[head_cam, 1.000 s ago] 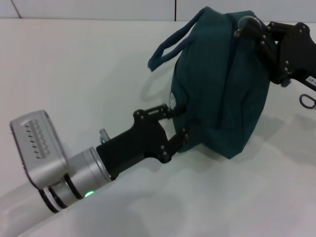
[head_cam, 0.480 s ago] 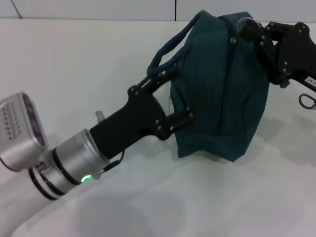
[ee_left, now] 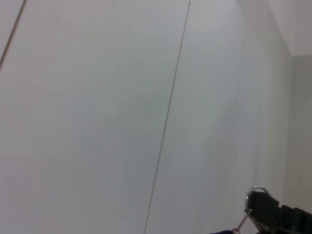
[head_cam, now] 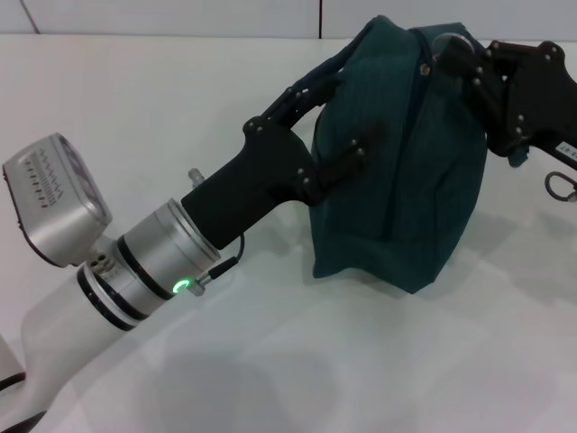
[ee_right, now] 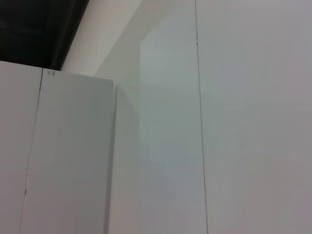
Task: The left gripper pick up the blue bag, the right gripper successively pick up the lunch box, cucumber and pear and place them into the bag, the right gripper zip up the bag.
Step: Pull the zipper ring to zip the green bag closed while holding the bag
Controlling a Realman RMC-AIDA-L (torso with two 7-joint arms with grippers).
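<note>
Left pincer [head_cam: 335, 122] risen along blue bag [head_cam: 406, 171] side since a second ago; fingers spread, one under handle, one on fabric. Bag upright on tabletop [head_cam: 135, 108]. Right pincer [head_cam: 451, 56] at zipper top; gripper shut. Judgement: zipping stage near finish.

Blue bag [head_cam: 397, 171]: dark teal-blue, plain fabric. Left tool [head_cam: 329, 117]: black linkage, silver wrist, green light ring. Right tool [head_cam: 469, 54]: all black. Counter [head_cam: 135, 108]: plain white. Wall [ee_left: 97, 107]: white panels, thin dark seams.
</note>
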